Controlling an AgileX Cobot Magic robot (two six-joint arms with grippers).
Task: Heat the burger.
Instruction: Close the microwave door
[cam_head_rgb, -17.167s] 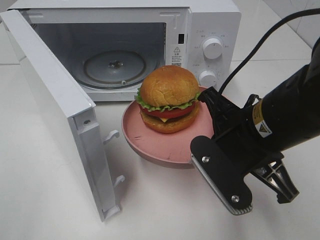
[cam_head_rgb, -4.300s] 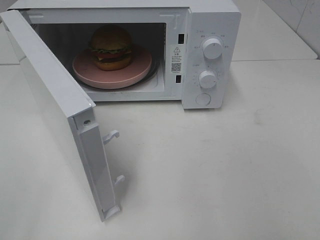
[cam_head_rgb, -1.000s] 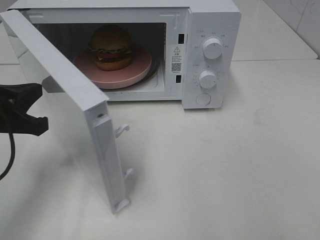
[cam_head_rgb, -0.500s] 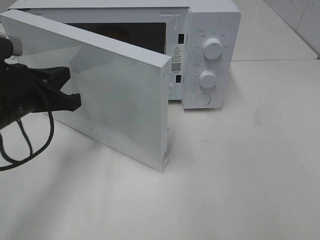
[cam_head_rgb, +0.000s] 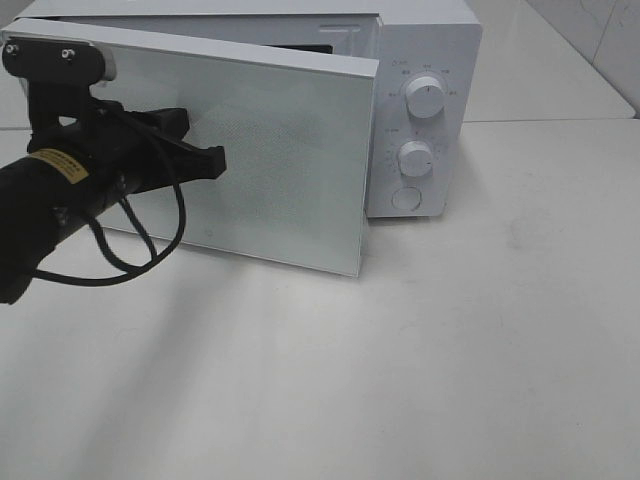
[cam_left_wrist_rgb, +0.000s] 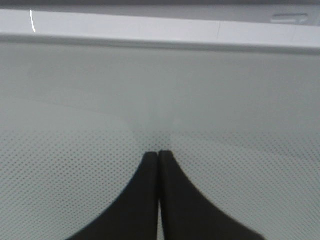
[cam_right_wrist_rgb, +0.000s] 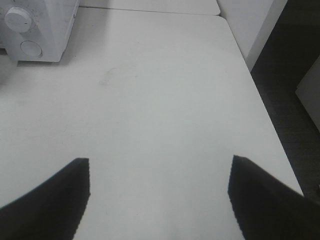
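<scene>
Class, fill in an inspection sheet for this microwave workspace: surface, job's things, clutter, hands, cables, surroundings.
Surface: white table, bare apart from the microwave.
Job's things: burger not in view; microwave door almost shut, slightly ajar.
Clutter: nothing seen.
Hands: left hand shut, tips against the door; right hand open over bare table.
Cables: black cable loops off the left arm.
Surroundings: dark floor beyond the table edge.

No text is legible to you: the yellow label (cam_head_rgb: 47, 167) on the left arm (cam_head_rgb: 35, 215) and the fine markings around the microwave (cam_head_rgb: 440, 45)'s upper dial (cam_head_rgb: 425, 98) and lower dial (cam_head_rgb: 415, 158) are too small.
</scene>
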